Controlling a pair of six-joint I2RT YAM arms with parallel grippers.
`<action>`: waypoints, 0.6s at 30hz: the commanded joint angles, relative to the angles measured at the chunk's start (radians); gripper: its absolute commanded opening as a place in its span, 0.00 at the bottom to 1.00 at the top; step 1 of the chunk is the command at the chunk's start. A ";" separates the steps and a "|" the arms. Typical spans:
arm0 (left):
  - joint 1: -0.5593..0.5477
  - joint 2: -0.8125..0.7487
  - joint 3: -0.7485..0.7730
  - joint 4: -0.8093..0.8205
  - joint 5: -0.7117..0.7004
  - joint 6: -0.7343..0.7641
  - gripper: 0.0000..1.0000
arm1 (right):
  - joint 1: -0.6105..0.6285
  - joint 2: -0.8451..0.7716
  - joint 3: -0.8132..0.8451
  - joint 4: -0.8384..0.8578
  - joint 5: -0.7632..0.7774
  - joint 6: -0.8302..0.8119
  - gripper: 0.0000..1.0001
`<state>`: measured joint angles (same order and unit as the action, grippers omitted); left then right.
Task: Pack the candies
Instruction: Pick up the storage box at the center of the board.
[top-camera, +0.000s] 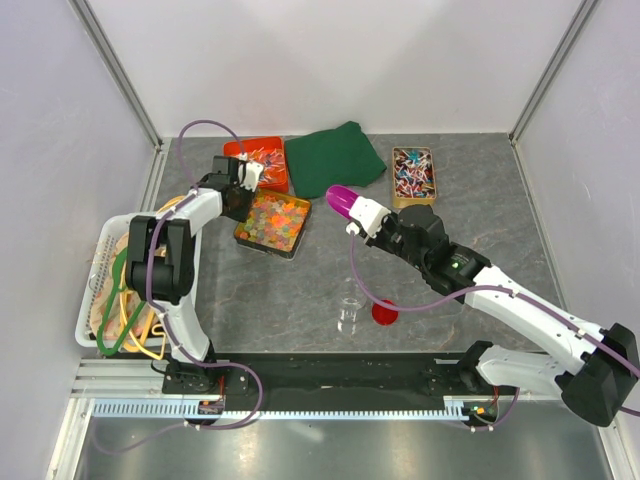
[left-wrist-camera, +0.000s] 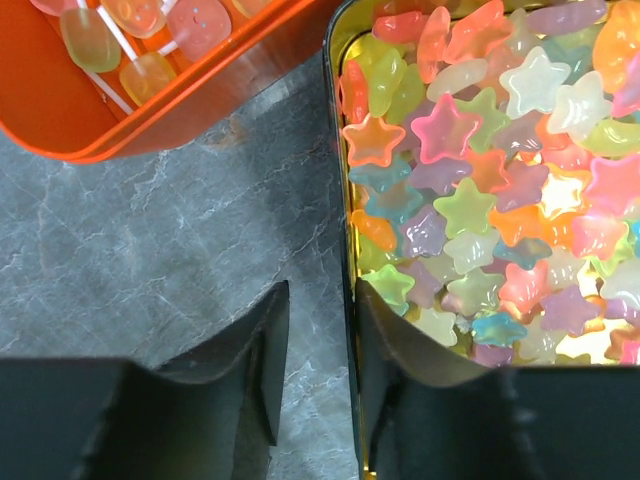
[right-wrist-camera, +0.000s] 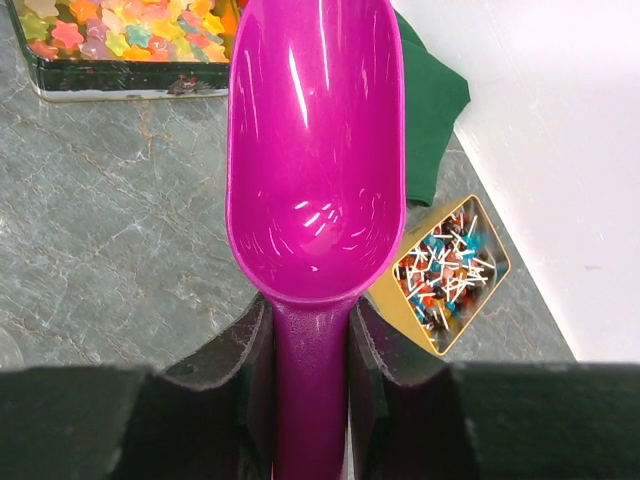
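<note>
Closest to the lens, the right gripper (right-wrist-camera: 308, 320) clenches the handle of one magenta scoop (right-wrist-camera: 315, 170), held mid-frame above the grey table (top-camera: 300, 290). At upper left, the left gripper (left-wrist-camera: 315, 295) straddles the wall of one dark tin (left-wrist-camera: 339, 200), jaws apart, one finger inside and one outside. The candies (left-wrist-camera: 470, 200), star-shaped and too many to count, fill that tin. One clear cup (top-camera: 350, 315) and one red lid (top-camera: 384, 313) sit side by side at lower centre.
</note>
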<state>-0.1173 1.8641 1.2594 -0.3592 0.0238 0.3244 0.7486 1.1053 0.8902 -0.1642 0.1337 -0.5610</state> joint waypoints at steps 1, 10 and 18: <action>0.008 0.026 0.035 0.039 -0.021 0.028 0.32 | -0.003 0.002 0.000 0.052 -0.009 0.016 0.00; 0.008 0.060 0.041 0.019 -0.015 0.028 0.26 | -0.003 0.008 0.001 0.054 -0.011 0.016 0.00; 0.008 0.093 0.043 -0.003 0.025 0.024 0.19 | -0.003 0.013 0.000 0.055 -0.014 0.015 0.00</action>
<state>-0.1173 1.9293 1.2781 -0.3614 0.0322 0.3244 0.7486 1.1141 0.8902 -0.1642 0.1322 -0.5610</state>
